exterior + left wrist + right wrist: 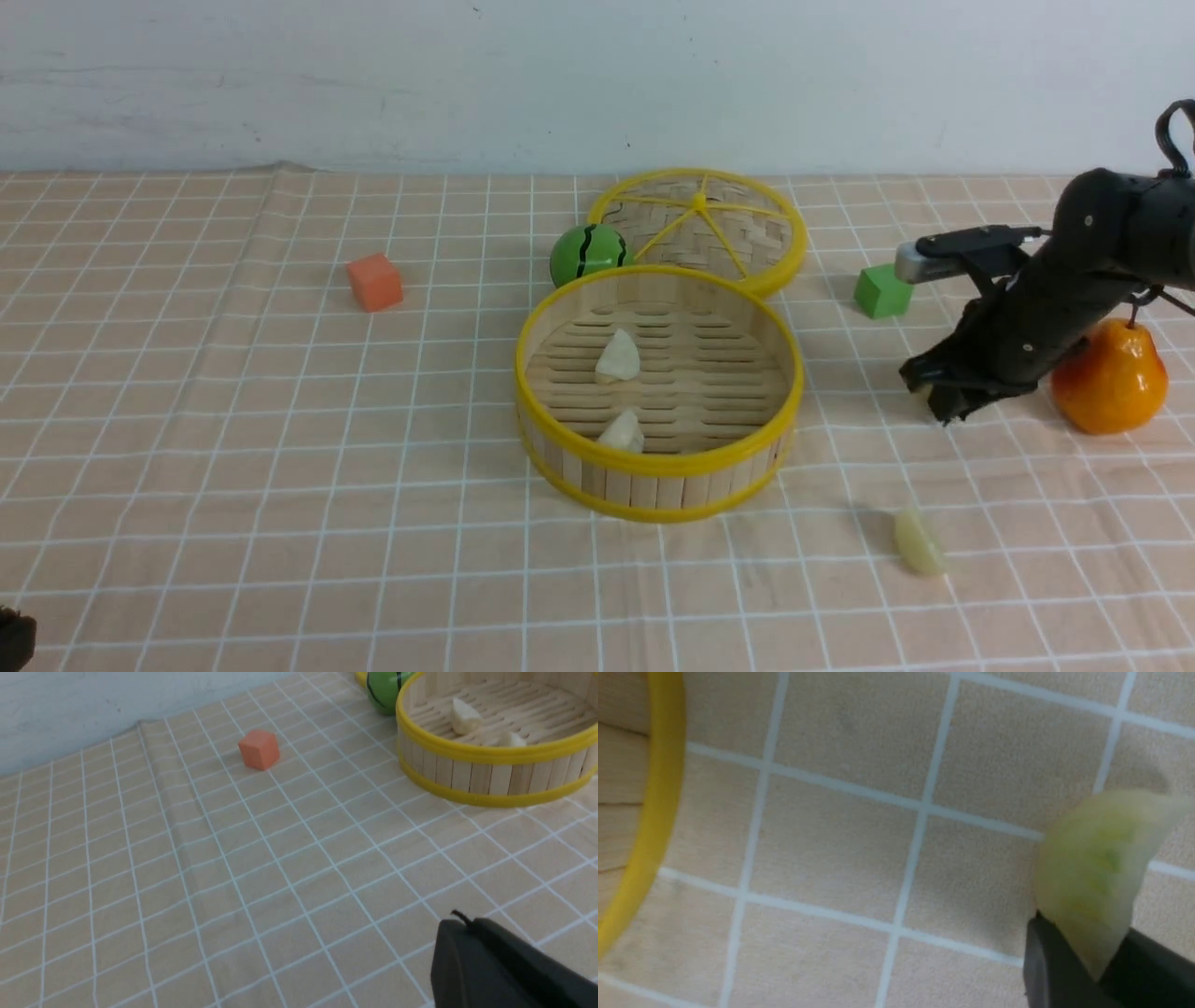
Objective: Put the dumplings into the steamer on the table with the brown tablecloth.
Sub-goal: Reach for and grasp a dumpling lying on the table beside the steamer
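The steamer (658, 462) stands mid-table on the brown tablecloth (233, 420), with two pale dumplings (618, 357) (623, 432) on its slatted floor. Another dumpling (920, 541) lies on the cloth to its front right. My right gripper (943, 403) hangs low over the cloth to the right of the steamer. In the right wrist view this gripper (1085, 933) is shut on a yellowish-green dumpling (1097, 868), and the steamer's yellow rim (658, 812) shows close by. My left gripper (462, 921) is shut and holds nothing, well to the front left of the steamer (490, 756).
A flat woven disc with yellow spokes (700, 229) leans behind the steamer, next to a green striped ball (588, 252). An orange cube (375, 282) sits at the back left. A green cube (882, 291) and an orange pear (1111, 378) flank the right arm.
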Available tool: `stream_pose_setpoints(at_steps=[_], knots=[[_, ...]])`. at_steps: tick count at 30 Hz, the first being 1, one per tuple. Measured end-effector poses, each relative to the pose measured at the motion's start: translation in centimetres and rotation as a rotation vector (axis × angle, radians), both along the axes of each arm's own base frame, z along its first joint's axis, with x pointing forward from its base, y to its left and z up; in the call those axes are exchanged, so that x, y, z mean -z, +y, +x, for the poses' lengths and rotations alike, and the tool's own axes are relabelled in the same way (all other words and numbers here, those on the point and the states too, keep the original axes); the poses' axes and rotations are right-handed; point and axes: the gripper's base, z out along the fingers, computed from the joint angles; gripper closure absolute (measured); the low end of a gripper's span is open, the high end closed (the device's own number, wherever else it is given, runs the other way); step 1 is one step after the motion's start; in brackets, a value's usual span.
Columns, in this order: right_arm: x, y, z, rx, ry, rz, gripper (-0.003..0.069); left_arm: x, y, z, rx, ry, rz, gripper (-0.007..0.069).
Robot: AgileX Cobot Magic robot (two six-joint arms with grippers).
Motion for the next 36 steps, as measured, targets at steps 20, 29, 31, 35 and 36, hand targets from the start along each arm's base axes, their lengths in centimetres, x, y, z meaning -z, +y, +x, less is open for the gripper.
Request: stream_pose_setpoints(at_steps=[20, 29, 31, 35, 36], knots=[[-5.5, 2.6, 1.1, 0.028, -0.065, 0.103, 0.0527, -0.1, 0.0, -0.1, 0.002, -0.015, -0.005, 0.0636], [0.2, 1.3, 2.8, 0.224, 0.01, 0.084, 0.012, -0.1, -0.2, 0.2, 0.019, -0.066, -0.016, 0.063], [0.4, 1.4, 3.0, 0.232, 0.0, 0.098, 0.0093, 0.3, -0.3, 0.2, 0.022, -0.069, -0.012, 0.0629], [1.3, 1.6, 3.4, 0.247, -0.009, 0.124, 0.0106, 0.8, -0.3, 0.4, 0.026, -0.081, 0.007, 0.0627], [1.3, 1.5, 3.5, 0.246, -0.015, 0.121, 0.0153, 0.8, -0.3, 0.4, 0.026, -0.085, 0.01, 0.0627]])
